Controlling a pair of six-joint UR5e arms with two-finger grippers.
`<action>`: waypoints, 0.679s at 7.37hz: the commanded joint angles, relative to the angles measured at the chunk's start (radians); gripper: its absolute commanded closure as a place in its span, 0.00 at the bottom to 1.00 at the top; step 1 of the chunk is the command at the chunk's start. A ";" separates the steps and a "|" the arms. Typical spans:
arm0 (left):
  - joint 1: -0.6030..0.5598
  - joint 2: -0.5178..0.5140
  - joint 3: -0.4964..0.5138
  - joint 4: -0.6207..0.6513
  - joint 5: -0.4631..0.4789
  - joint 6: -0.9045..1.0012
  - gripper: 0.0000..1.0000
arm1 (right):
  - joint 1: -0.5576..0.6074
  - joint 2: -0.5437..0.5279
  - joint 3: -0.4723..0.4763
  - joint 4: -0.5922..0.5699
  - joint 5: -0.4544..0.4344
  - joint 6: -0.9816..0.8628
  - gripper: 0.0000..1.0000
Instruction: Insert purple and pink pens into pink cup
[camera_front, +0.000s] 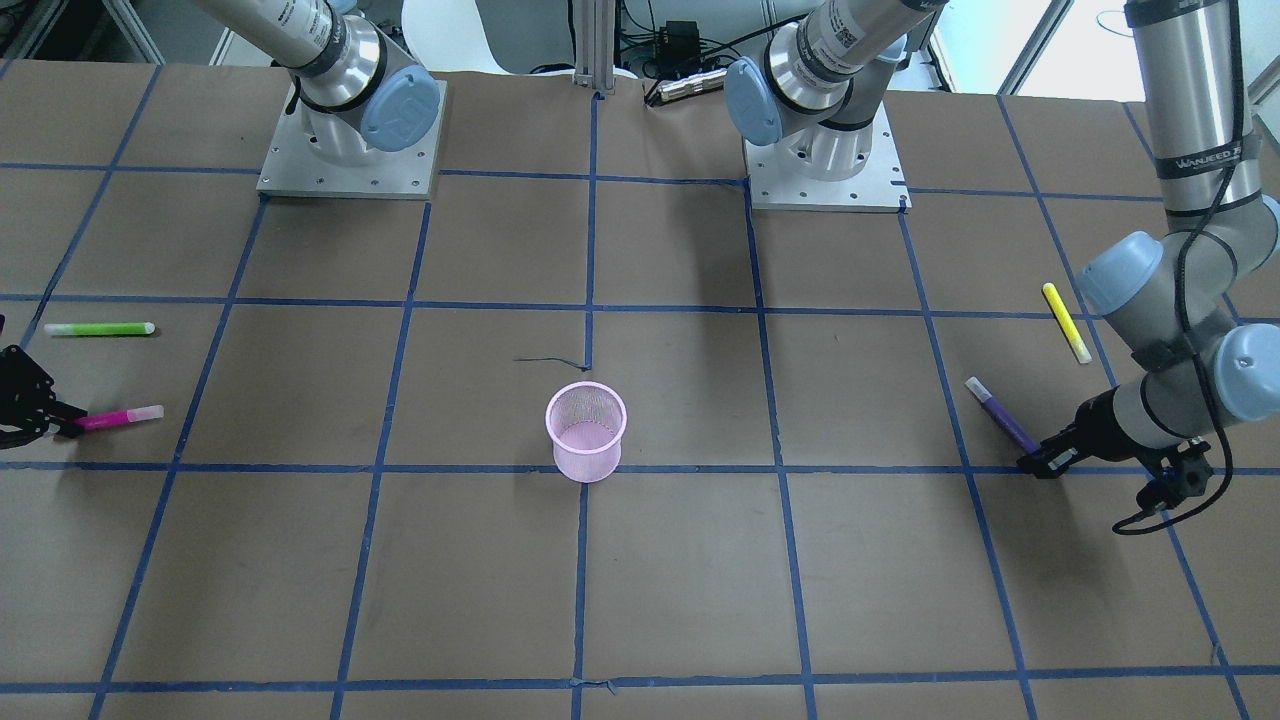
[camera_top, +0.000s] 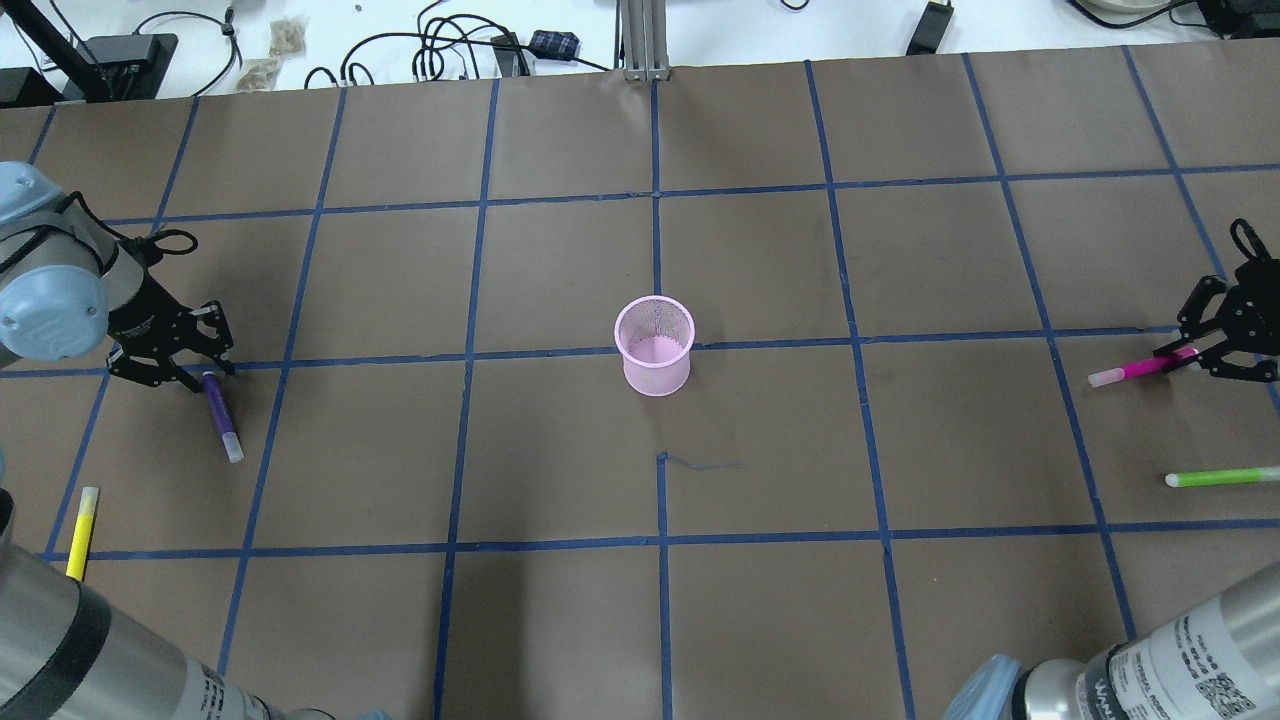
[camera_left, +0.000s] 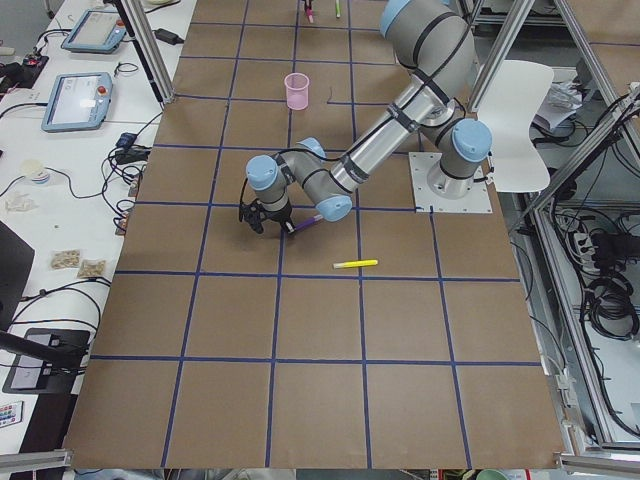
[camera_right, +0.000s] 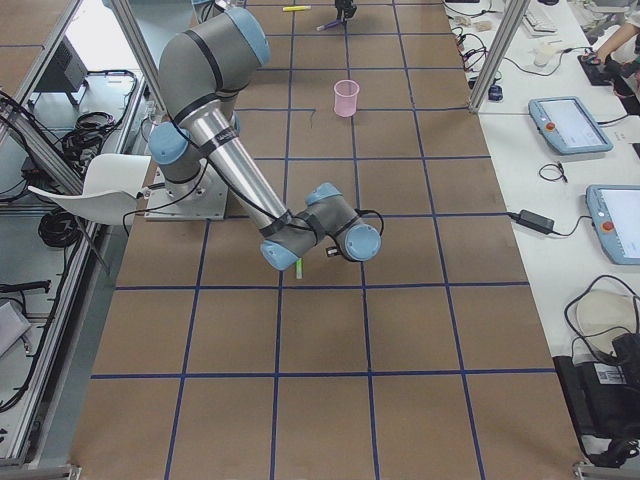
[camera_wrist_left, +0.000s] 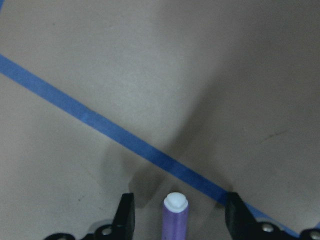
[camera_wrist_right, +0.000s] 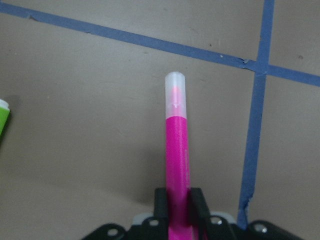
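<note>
The pink mesh cup (camera_top: 655, 345) stands upright at the table's middle and also shows in the front view (camera_front: 586, 432). The purple pen (camera_top: 220, 415) lies flat at the far left. My left gripper (camera_top: 190, 350) is open, and its fingers (camera_wrist_left: 126, 215) stand either side of the pen's end (camera_wrist_left: 175, 212) without touching it. The pink pen (camera_top: 1140, 370) is at the far right. My right gripper (camera_top: 1190, 352) is shut on its rear end (camera_wrist_right: 177, 165), low over the table, with the capped tip pointing toward the cup.
A green pen (camera_top: 1222, 478) lies near the pink pen, on the robot's side of it. A yellow pen (camera_top: 82, 518) lies near the left arm, behind the purple pen. Both arm bases (camera_front: 350, 150) stand at the table's robot-side edge.
</note>
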 joint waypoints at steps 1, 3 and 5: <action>0.000 0.000 0.006 0.000 -0.016 -0.004 0.98 | 0.009 -0.055 -0.005 0.006 -0.008 0.069 1.00; 0.002 0.003 0.006 -0.001 -0.054 -0.036 1.00 | 0.064 -0.182 0.001 0.021 -0.023 0.171 1.00; 0.002 0.034 0.012 0.000 -0.053 -0.036 1.00 | 0.161 -0.287 -0.002 0.030 -0.066 0.291 1.00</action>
